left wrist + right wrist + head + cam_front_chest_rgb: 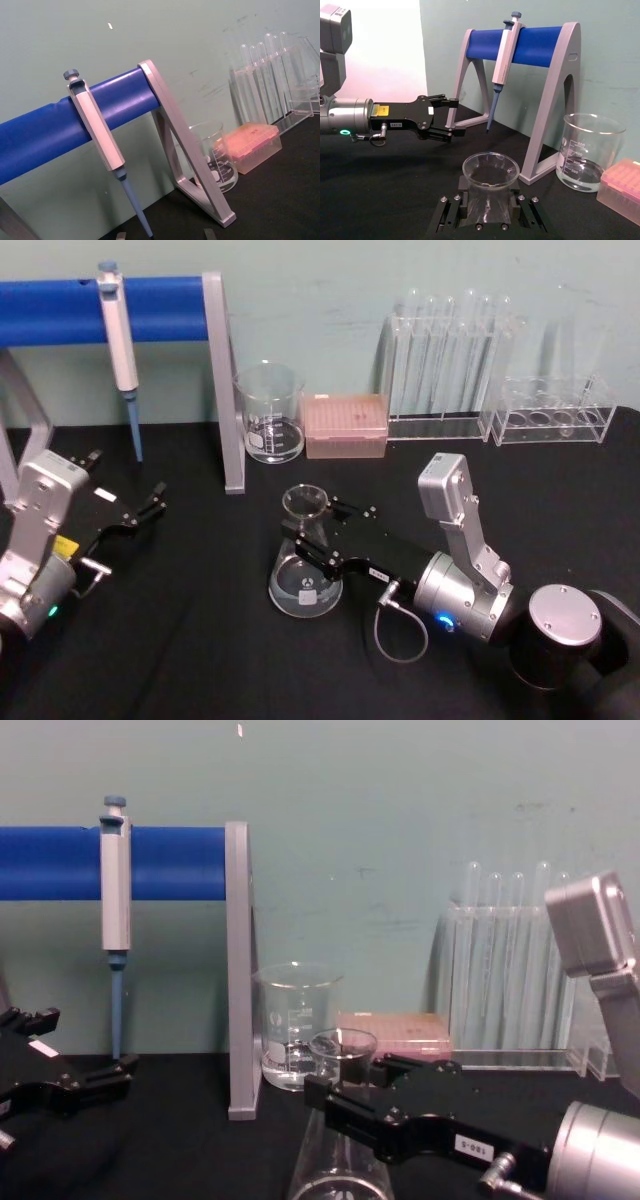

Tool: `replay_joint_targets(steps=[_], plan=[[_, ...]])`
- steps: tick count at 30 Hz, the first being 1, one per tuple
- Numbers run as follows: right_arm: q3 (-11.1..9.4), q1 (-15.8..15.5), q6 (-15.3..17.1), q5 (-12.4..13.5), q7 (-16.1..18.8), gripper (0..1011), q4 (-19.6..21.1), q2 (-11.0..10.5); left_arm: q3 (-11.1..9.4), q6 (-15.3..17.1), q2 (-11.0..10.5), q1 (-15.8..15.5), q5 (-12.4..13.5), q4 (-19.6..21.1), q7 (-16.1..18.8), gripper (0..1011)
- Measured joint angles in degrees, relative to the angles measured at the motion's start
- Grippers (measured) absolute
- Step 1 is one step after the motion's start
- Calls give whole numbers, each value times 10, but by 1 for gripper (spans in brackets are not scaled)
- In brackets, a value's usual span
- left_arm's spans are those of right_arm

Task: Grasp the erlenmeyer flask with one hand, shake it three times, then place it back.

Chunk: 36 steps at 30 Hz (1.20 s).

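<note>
here our right gripper point(312, 533) reaches low across the black table point(200, 660), fingers closed round the neck of the erlenmeyer flask point(305, 575), whose base rests on the cloth, ready for letting go; left gripper point(140, 508) idles open nearby.

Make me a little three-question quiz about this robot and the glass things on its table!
1. True or false: the right hand has its fingers on either side of the erlenmeyer flask neck.
2. What hangs on the blue rack? A) pipette B) spoon C) brush
3. Fill in: the flask's base sits on the black ____.

Key
1. True. The right wrist view shows the neck between the fingers, with the flask upright.
2. A, the pipette.
3. table. The left hand waits open, off to the left.
</note>
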State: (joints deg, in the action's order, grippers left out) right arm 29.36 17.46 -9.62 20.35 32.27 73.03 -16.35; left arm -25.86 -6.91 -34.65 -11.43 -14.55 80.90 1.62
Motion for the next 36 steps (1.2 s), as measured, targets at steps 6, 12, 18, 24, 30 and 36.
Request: replay_joint_targets(steps=[6,12,18,24,30,36], plan=[[0,0,0,0,0,451,0,0,0,0,0,0,0,0,0,1000],[0,0,0,0,1,451,0,0,0,0,0,0,0,0,0,1001],[0,0,0,0,1,451,-1,0,0,0,0,0,0,0,0,1001],[0,0,0,0,1,451,-1,0,0,0,0,0,0,0,0,1001],[0,0,2,-2,1,482,-2,-1,0,0,0,0,0,0,0,1001],[0,0,2,-2,1,682,-2,0,0,0,0,0,0,0,0,1001]])
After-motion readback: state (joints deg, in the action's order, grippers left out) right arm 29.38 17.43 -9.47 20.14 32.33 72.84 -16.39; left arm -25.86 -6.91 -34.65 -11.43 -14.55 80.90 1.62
